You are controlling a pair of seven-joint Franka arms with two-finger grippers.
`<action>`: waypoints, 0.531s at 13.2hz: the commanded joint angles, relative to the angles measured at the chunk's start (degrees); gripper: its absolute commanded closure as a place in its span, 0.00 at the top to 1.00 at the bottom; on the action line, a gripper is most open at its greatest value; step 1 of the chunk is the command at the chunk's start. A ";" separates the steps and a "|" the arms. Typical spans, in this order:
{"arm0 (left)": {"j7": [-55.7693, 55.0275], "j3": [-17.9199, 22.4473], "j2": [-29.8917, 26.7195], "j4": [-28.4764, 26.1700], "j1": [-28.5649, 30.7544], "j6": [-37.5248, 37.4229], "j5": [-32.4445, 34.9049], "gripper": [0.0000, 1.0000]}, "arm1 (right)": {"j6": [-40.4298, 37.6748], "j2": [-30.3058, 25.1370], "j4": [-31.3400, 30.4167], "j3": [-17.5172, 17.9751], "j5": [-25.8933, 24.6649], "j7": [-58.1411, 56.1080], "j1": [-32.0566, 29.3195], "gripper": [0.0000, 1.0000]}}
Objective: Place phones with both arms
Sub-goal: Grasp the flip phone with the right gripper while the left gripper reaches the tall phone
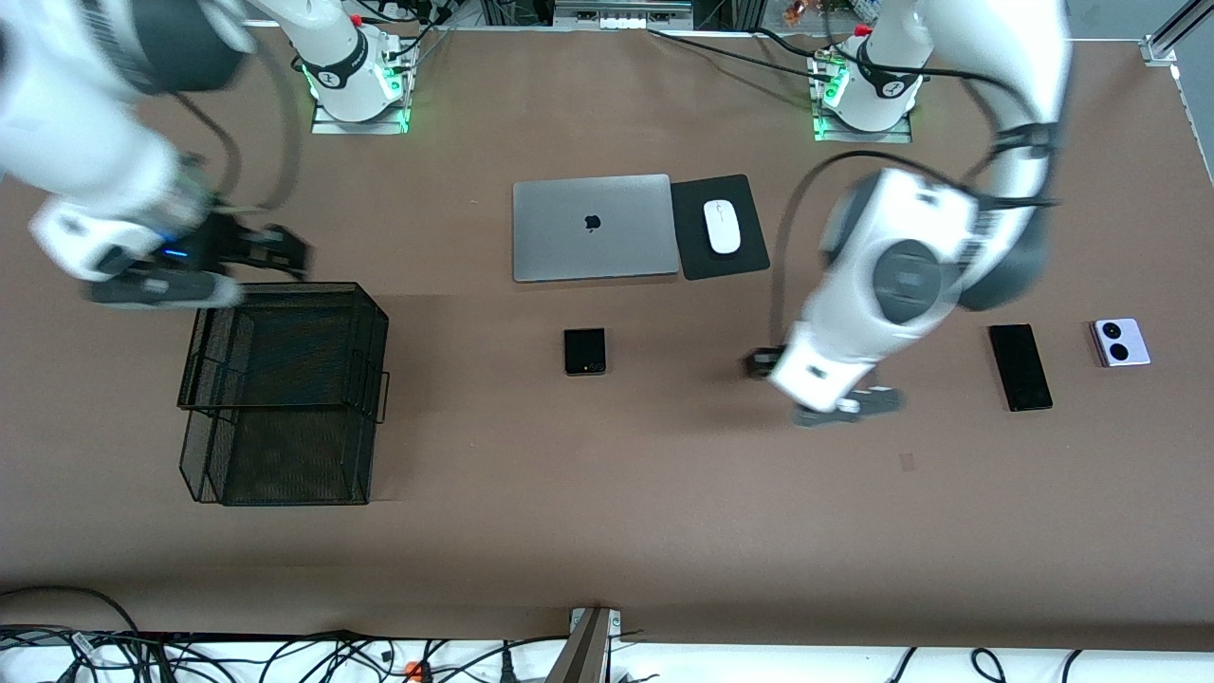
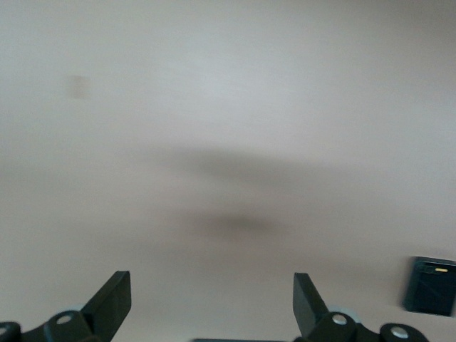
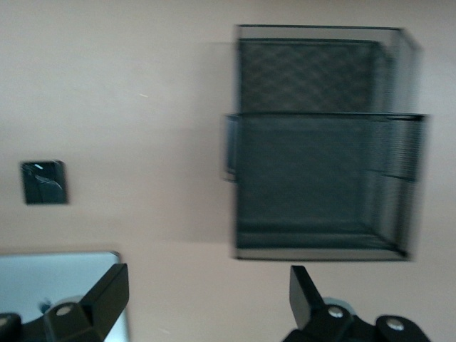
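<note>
writing none readable; only an apple logo showing on the lid of the grey laptop (image 1: 592, 228), lying closed beside a black pad (image 1: 720, 227) carrying a white mouse (image 1: 723, 227).

left gripper (image 1: 847, 406) hanging well above bare table, between the flip phone (image 1: 584, 351) and the slim black phone (image 1: 1020, 367); jaws standing wide, fingers (image 2: 112, 299) gripping nothing, touching nothing.

right gripper (image 1: 275, 249) hovering at the edge of the black mesh tray (image 1: 285, 394) toward the right arm's end of the table; jaws spread wide too, empty.

flip phone lying flat mid-table, nearer the front camera than the laptop. slim black phone lying flat toward the left arm's end, with the lavender-white phone (image 1: 1121, 342) just beside it, closer to that end, two black circles facing up. all three phones resting on the table, well apart from the tray.
</note>
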 commanded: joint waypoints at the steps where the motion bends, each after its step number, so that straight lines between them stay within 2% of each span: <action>1: 9.17 -0.68 -3.66 -2.64 3.14 -4.94 9.40 1.00 | 3.71 7.93 6.72 -0.60 0.01 9.84 8.22 1.00; 3: 14.82 -0.68 -4.28 -2.73 6.99 -6.98 11.81 1.00 | 6.52 14.08 10.15 -0.69 -0.25 16.44 14.55 1.00; 5: 20.88 -0.68 -4.37 -4.21 11.48 -6.98 12.34 1.00 | 8.29 20.24 14.45 -1.04 -4.62 24.34 21.23 1.00; 7: 26.60 -0.68 -4.20 -6.07 16.22 -5.32 13.13 1.00 | 8.74 24.73 17.28 -0.95 -5.88 27.28 25.37 1.00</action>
